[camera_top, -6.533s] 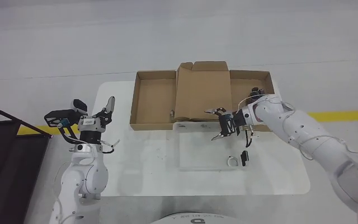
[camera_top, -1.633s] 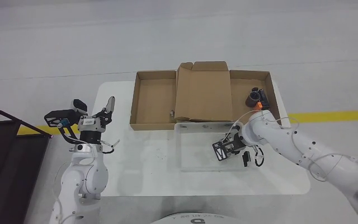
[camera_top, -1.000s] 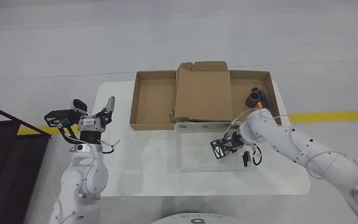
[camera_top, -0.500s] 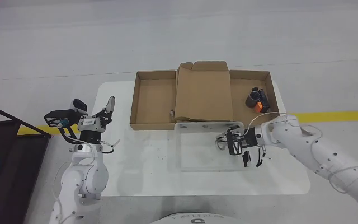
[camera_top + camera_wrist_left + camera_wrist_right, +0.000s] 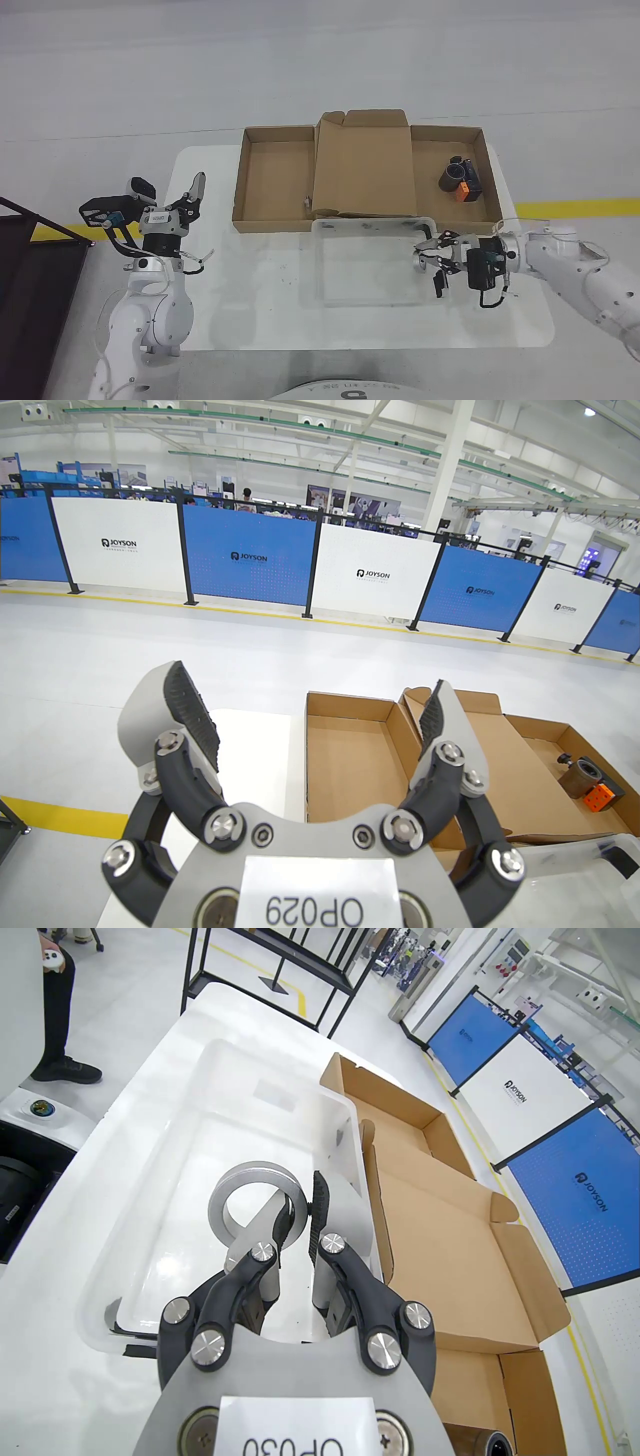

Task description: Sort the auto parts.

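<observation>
Right gripper (image 5: 300, 1198): you are pinching a metal ring (image 5: 252, 1173) by its band, with the fingers closed almost all the way on it
Where the ring is: you are holding it off the surface, over the end of the clear tray (image 5: 360, 270) nearest the right arm, just beside the cardboard box (image 5: 275, 180)
Left gripper (image 5: 305, 700): it is hanging wide open with nothing in it, over the far left edge of the table (image 5: 250, 320) and well apart from the parts
Done so far: a dark cylinder (image 5: 455, 172) with an orange block (image 5: 462, 193) touching it is lying in the box's right compartment, so that part is looking sorted
In hand: you are carrying the ring and it is not yet set down; I am judging the box to be its goal, but the pictures are not settling which compartment
Left to do: a small black part (image 5: 437, 283) is lying on the table just beside the tray, waiting to be picked up
Progress: I am judging you to be around the middle of the job
Count of parts: one ring, one cylinder with its block, one black part
Count of containers: one tray, and one box showing two open compartments either side of a raised flap
Unclear: a tiny speck is sitting in the left compartment, too small to name
</observation>
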Controlling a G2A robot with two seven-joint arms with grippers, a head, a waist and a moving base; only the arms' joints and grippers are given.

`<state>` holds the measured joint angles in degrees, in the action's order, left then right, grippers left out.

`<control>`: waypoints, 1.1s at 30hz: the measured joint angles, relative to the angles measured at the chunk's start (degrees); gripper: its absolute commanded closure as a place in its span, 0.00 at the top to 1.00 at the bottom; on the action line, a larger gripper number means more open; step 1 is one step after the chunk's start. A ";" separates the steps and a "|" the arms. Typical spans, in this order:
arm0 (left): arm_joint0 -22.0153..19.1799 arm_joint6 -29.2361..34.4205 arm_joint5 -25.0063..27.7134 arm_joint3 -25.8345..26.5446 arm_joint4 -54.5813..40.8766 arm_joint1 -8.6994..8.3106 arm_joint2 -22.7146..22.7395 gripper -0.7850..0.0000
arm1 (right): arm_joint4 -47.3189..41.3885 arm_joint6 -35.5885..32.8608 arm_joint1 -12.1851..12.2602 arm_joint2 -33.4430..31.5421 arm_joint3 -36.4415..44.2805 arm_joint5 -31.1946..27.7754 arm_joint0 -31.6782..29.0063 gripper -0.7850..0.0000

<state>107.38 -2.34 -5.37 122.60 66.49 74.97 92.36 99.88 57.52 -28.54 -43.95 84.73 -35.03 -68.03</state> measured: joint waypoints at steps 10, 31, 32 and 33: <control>0.00 0.00 0.00 0.00 0.00 0.00 0.00 1.00 | 0.00 0.00 0.00 0.00 0.00 0.00 0.00 0.00; 0.00 0.00 0.00 0.00 0.00 0.00 0.00 1.00 | -9.82 -23.12 -1.50 -2.56 9.69 6.17 -1.03 0.00; 0.00 0.00 0.00 0.00 0.00 0.00 0.00 1.00 | -9.79 -23.03 -1.49 -2.56 9.66 6.15 -1.02 0.01; 0.00 0.00 0.00 0.00 0.00 0.00 0.00 1.00 | -9.75 -22.91 -1.49 -2.55 9.61 6.13 -1.00 0.04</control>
<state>107.38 -2.34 -5.37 122.60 66.48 74.97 92.36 90.13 34.61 -30.03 -46.50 94.34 -28.91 -69.04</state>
